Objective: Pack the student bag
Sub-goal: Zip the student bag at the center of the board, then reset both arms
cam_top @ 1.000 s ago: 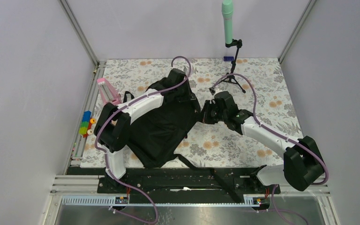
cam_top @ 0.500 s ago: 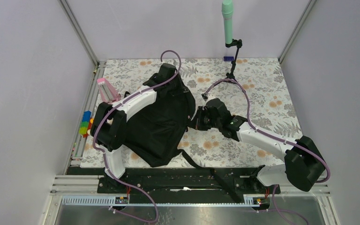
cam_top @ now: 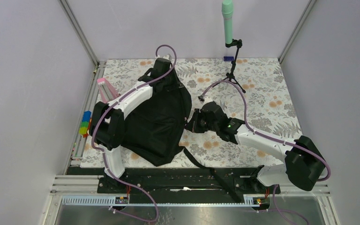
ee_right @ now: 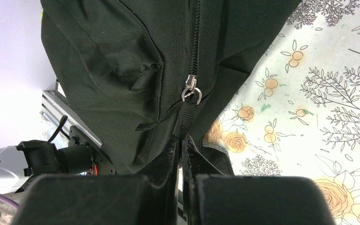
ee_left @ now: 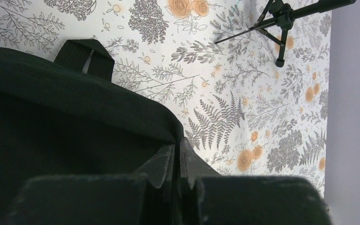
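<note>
**Top, left-wrist and right-wrist views: the bag drawn out between two grips.** The student bag [cam_top: 157,126] lies on the left half of the floral worktop [cam_top: 262,93], with its rounded top toward the far edge and a shoulder strap [cam_top: 193,161] trailing off its near right corner.

The left gripper [cam_top: 161,69] is closed on the fabric rim at the top of the bag, just beside the carry loop [ee_left: 84,55]. The right gripper [cam_top: 191,123] is closed on the black strip running down from the zipper pull [ee_right: 191,92] at the bag's right side.

*Change over the last second.* The left gripper has travelled away from the arm bases and slightly leftward, carrying the top of the bag toward the far edge. The right gripper has followed leftward without letting go. The bag was already drawn out and has kept much the same shape.

*Reading.* The two grips appear to be pulling the fabric taut along the zipper line, a likely preparation for running the zipper. The teeth above the pull look shut, so the bag is probably not yet open.

The coloured blocks [cam_top: 85,124] and a pink item [cam_top: 107,90] sit outside the bag at the left margin. The tripod stand [cam_top: 234,75] is well apart on the far side. Packing is therefore judged to be at an early stage.
</note>
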Robot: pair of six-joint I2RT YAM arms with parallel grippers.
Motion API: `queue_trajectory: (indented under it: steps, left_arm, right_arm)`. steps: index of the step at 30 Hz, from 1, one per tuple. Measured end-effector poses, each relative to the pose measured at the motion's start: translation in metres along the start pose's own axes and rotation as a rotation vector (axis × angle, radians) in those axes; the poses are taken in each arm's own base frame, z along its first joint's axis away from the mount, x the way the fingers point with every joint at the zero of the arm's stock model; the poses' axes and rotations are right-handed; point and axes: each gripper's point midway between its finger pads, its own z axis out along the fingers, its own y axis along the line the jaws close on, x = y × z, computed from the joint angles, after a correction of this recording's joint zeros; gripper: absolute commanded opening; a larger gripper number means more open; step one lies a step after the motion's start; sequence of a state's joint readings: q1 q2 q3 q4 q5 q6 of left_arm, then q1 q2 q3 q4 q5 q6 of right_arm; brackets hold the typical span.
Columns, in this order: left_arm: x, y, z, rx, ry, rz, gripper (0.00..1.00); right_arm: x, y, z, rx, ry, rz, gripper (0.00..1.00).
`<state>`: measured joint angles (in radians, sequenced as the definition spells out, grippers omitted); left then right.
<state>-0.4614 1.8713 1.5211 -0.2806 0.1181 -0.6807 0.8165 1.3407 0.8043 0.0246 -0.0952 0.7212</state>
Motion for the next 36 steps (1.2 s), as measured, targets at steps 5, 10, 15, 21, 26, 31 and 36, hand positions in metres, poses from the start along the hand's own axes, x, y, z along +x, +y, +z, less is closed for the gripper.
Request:
queue_trajectory:
  steps: [5,10,15,21,26,31,36]
  left_arm:
    - [-0.002,0.002,0.002,-0.012,0.006,0.024,0.0]
    - [-0.005,0.003,0.002,-0.013,-0.004,0.052,0.56]
    - [-0.061,0.005,-0.006,0.021,-0.231,0.106,0.83]
    - [-0.082,0.011,-0.056,0.036,-0.385,0.155,0.99]
    - [-0.08,0.006,-0.1,0.035,-0.451,0.203,0.99]
    - [-0.077,0.039,-0.148,-0.061,-0.499,0.176,0.99]
    - [-0.069,0.081,-0.199,-0.215,-0.514,0.151,0.99]
  right_arm:
    - [-0.002,0.003,0.0,0.001,-0.022,-0.01,0.0]
    - [-0.001,0.002,0.0,0.015,-0.026,-0.016,0.4]
    - [0.021,0.005,-0.02,0.041,0.077,-0.082,0.86]
    - [-0.013,0.008,-0.053,0.052,0.001,-0.18,0.93]
    - [-0.06,-0.045,-0.076,0.156,-0.101,-0.117,0.98]
    - [-0.082,-0.11,-0.111,0.302,-0.165,-0.043,1.0]
    - [-0.102,-0.14,-0.162,0.402,-0.291,-0.03,1.0]
